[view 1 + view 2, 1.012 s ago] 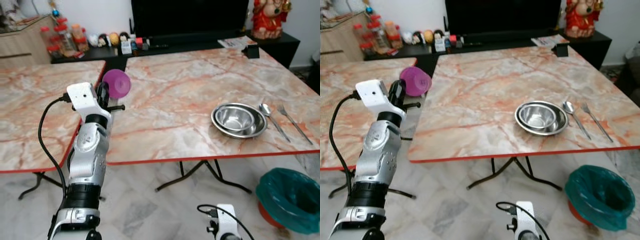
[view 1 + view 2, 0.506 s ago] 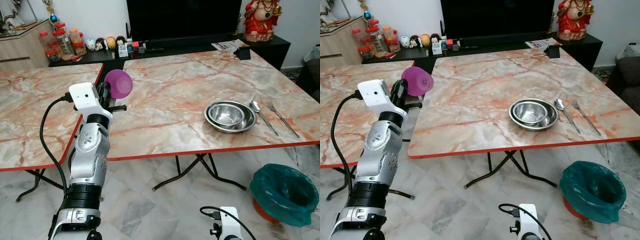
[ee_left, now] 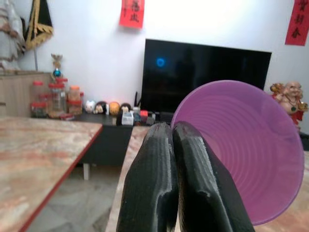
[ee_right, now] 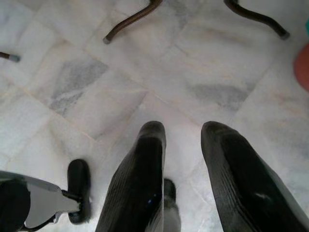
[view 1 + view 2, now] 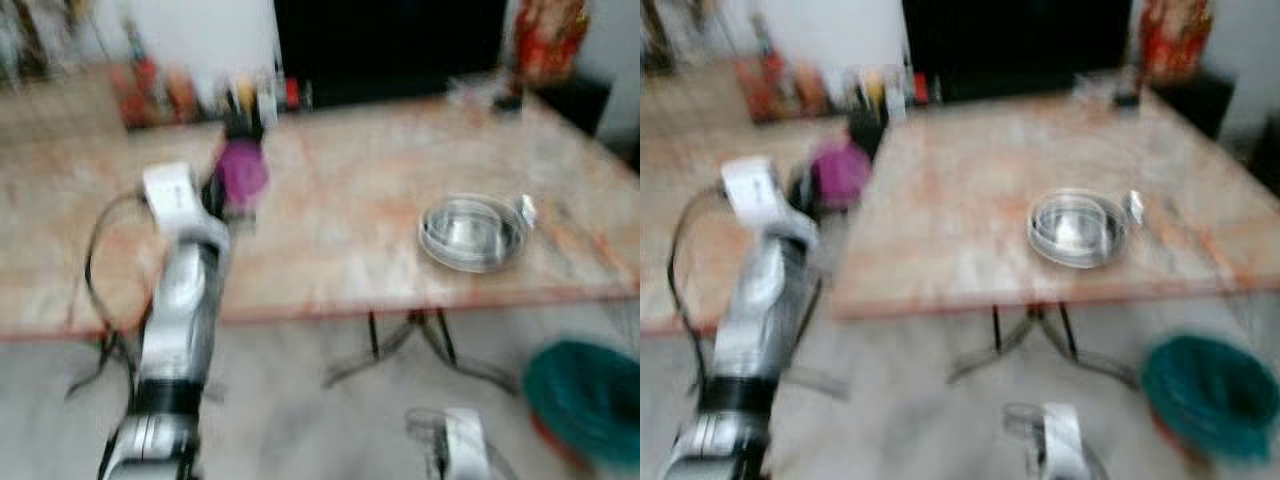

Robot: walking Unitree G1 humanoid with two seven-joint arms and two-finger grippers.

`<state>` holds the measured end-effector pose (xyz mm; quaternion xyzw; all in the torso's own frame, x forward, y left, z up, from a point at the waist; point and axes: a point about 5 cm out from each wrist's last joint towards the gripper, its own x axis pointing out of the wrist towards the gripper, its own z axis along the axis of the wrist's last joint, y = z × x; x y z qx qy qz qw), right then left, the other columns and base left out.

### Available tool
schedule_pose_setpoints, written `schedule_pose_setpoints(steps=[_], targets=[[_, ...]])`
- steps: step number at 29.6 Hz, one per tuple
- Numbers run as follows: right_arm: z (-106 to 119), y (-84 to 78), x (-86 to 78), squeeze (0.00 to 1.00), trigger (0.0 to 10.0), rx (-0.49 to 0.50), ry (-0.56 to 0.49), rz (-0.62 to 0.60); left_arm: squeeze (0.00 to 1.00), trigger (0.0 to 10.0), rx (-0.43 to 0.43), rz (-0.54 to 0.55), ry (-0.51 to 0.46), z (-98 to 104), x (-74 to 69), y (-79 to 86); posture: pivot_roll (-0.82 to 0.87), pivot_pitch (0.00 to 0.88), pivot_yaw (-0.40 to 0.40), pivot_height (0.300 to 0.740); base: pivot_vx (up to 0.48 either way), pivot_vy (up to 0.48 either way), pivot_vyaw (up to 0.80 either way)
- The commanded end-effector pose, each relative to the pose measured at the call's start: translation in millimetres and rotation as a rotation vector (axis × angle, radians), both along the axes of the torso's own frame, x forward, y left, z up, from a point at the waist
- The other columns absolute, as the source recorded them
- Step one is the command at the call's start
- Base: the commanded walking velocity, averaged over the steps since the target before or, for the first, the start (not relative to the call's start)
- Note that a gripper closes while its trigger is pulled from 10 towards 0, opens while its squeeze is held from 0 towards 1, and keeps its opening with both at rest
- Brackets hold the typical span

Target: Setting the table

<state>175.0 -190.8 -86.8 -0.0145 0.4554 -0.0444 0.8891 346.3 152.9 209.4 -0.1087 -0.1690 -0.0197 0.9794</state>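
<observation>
**Supervisor:** How far along are you with the place setting?

**Operator:** Partway, I'd judge. I'm looking through blurred head views, since the robot is walking. At the right of the frame, one place is already laid on the marble-patterned bench (image 5: 350,215): a steel bowl (image 5: 470,232) sitting in or on what is probably a second steel dish. Something shiny just to the right of the bowl is probably cutlery, but it is too smeared for me to name it.

**Supervisor:** And what are you carrying?

**Operator:** I'm carrying a purple plastic bowl (image 3: 244,150). In the head view it sits left of centre, above the gap between the two benches. The left end effector (image 3: 175,193) has its fingers pressed together, pinching the bowl's rim. That bowl isn't set down yet, so placing it is what I'm reckoning is left.

**Supervisor:** The other arm?

**Operator:** The right end effector (image 4: 186,179) is hanging idle, fingers spread and holding nothing, pointing at the tiled floor (image 4: 77,77).

**Supervisor:** Counts?

**Operator:** I'm counting two benches, one purple bowl, one steel bowl stack, and one teal-lined bin (image 5: 590,395) at lower right. I can't count the cutlery.
</observation>
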Motion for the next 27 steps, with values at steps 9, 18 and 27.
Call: schedule_pose_setpoints(steps=[9, 18, 27], targets=[[2, 8.6, 5.9, 0.00, 10.0, 0.021, -0.011, 0.000, 0.00, 10.0, 0.002, 0.026, -0.012, 4, -1.8, 7.4, -0.01, 0.000, 0.078, 0.740, 0.447, 0.000, -0.20], [2, 8.5, 6.6, 0.00, 10.0, 0.015, -0.019, 0.006, 0.00, 10.0, 0.055, -0.096, 0.017, 0, -4.4, 1.0, 0.00, 0.000, 0.078, 0.740, 0.450, 0.000, 0.00], [0, 8.9, 2.9, 0.00, 10.0, 0.009, 0.000, 0.013, 0.00, 10.0, 0.158, -0.388, 0.094, -10, -15.7, -17.2, 0.00, 0.000, 0.086, 0.740, 0.357, 0.000, 0.00]])
